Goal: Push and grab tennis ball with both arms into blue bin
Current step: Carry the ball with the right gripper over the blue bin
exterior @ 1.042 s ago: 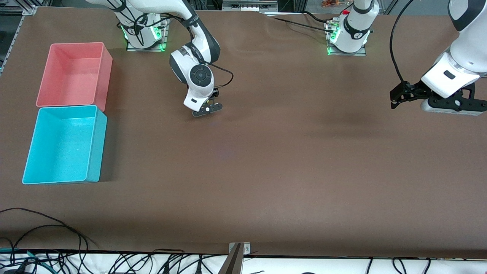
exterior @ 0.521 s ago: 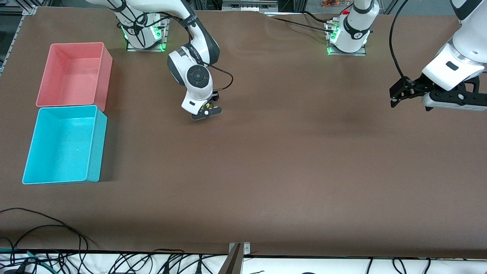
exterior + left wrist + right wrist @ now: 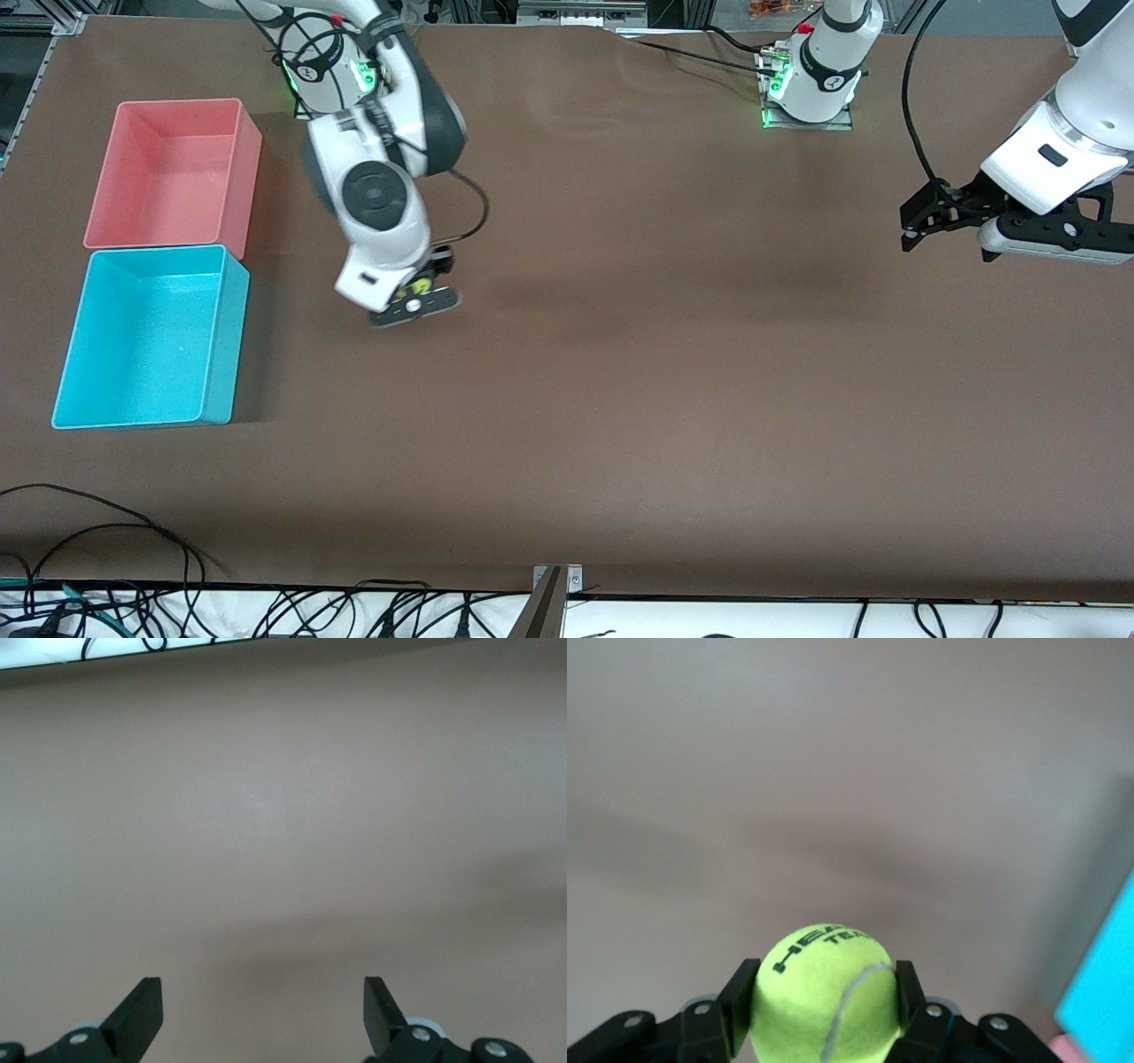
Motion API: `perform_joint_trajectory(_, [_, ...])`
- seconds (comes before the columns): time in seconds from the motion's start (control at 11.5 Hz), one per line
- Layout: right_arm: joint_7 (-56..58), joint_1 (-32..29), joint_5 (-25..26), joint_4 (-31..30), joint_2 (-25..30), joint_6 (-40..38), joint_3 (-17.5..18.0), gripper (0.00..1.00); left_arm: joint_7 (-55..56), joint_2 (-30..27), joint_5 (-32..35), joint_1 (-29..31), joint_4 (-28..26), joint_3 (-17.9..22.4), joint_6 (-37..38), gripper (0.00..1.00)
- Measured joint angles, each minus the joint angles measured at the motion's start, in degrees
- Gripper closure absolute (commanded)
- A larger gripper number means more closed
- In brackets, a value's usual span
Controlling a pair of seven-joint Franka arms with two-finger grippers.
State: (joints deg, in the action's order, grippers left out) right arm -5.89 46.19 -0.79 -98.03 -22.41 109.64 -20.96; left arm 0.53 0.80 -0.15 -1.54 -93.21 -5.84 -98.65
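The tennis ball (image 3: 824, 992) is bright yellow-green with a pale grey seam and black lettering, which seems to read "HEAD". The black right gripper (image 3: 824, 1014) clasps it; the black left gripper (image 3: 263, 1014) has spread fingers. The blue bin (image 3: 146, 341) is plain light cyan, the bin (image 3: 173, 168) beside it salmon pink. The table (image 3: 673, 372) is flat brown. Both arms are white with dark grey joints.

— Where's the right tool (image 3: 824, 1028)?
— Up over the counter (image 3: 620, 372), its fingers clamped on the ball (image 3: 824, 992).
— And the left tool (image 3: 263, 1014)?
— Waiting in the air at its own end, fingers spread wide.
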Motion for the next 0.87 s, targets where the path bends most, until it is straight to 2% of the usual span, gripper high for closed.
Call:
perform_joint_trajectory(0.35, [18.6, -1.4, 0.0, 1.3, -0.1, -3.1, -13.2, 0.77, 0.0, 0.3, -0.4, 0.1, 0.7, -0.2, 0.1, 0.00])
perform_joint_trajectory(0.61, [29.0, -9.2, -1.1, 1.2, -0.6, -6.2, -14.9, 0.77, 0.0, 0.5, -0.4, -0.1, 0.7, -0.4, 0.2, 0.00])
perform_joint_trajectory(0.87, [41.2, -19.6, -6.9, 0.6, -2.5, -11.9, -15.0, 0.77, 0.0, 0.5, -0.5, -0.1, 0.7, -0.4, 0.8, 0.00])
